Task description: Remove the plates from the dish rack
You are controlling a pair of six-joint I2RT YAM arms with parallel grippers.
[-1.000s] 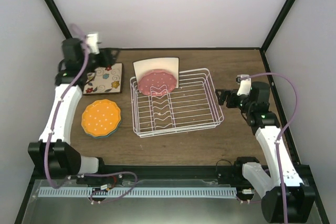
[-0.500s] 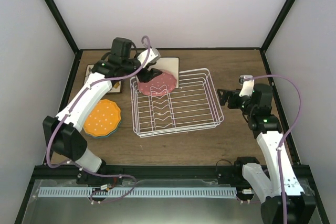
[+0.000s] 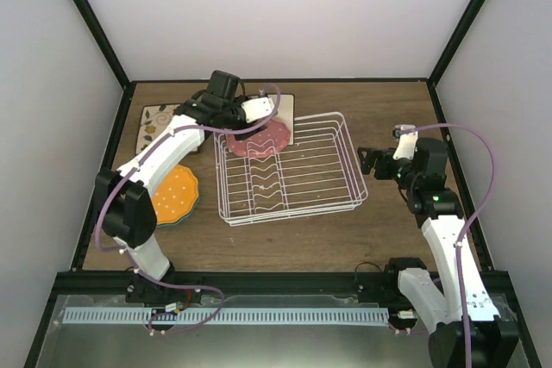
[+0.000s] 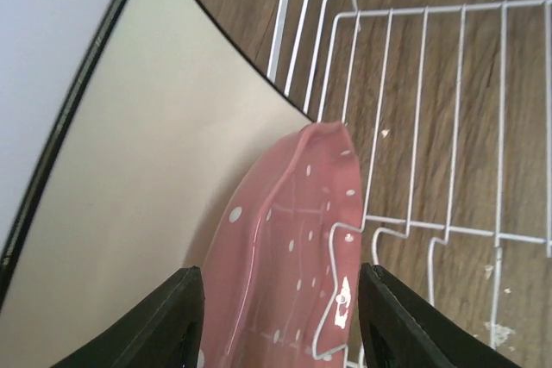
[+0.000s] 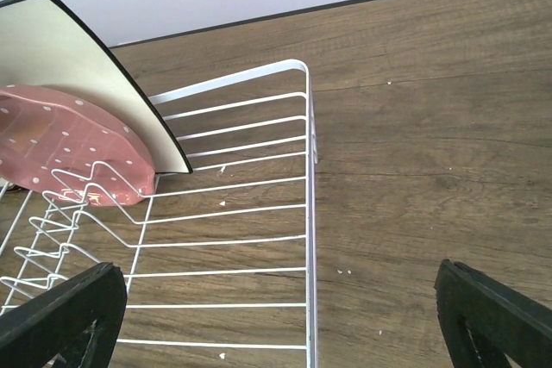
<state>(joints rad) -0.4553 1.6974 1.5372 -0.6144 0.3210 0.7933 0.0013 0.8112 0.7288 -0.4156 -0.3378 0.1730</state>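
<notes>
The white wire dish rack (image 3: 293, 180) stands mid-table. A pink dotted round plate (image 3: 261, 140) leans at its back left, against a plain cream square plate (image 3: 285, 108). My left gripper (image 3: 248, 121) is open above the pink plate. In the left wrist view its fingers (image 4: 177, 321) straddle the pink plate's rim (image 4: 289, 239), with the cream plate (image 4: 129, 187) behind. My right gripper (image 3: 368, 161) is open and empty, just right of the rack. In the right wrist view it (image 5: 280, 321) hovers over the rack's right rim (image 5: 309, 213), the pink plate (image 5: 60, 148) far left.
A square floral plate (image 3: 158, 120) lies at the back left. An orange dotted plate (image 3: 177, 196) sits on a blue one (image 3: 177, 221) left of the rack. Black frame posts and grey walls bound the table.
My left arm has swung from the floral plate at the back left over to the rack, and its open jaws now straddle the pink plate. The right arm has barely moved.
</notes>
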